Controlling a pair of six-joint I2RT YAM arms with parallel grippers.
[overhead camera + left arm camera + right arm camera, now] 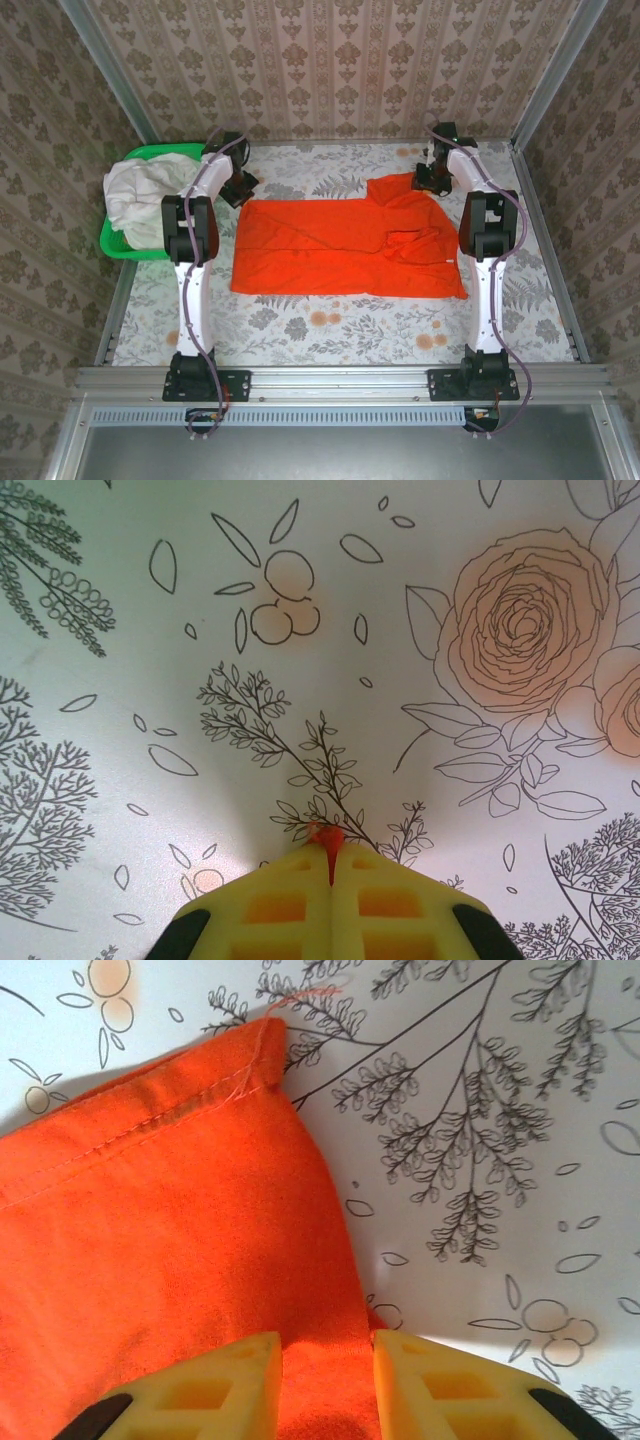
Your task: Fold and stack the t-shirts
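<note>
Stretching 9 to 3 o'clock across the table [330, 330], the orange t-shirt [330, 250] is pinched at its 11 o'clock corner by the closed left hand [328, 852]; the right hand [327, 1345], narrowly parted, straddles the 1 o'clock corner. The white t-shirt [135, 195] fills the 9 o'clock basket [160, 153].

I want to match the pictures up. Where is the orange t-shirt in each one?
Top external: the orange t-shirt lies spread out in the middle.
Left wrist: a tiny orange scrap at bottom centre, pinched by the shut left gripper.
Right wrist: it covers the left side and runs down between the right gripper's parted fingers.
Shared landmark: the flower-print table cover under it.
</note>
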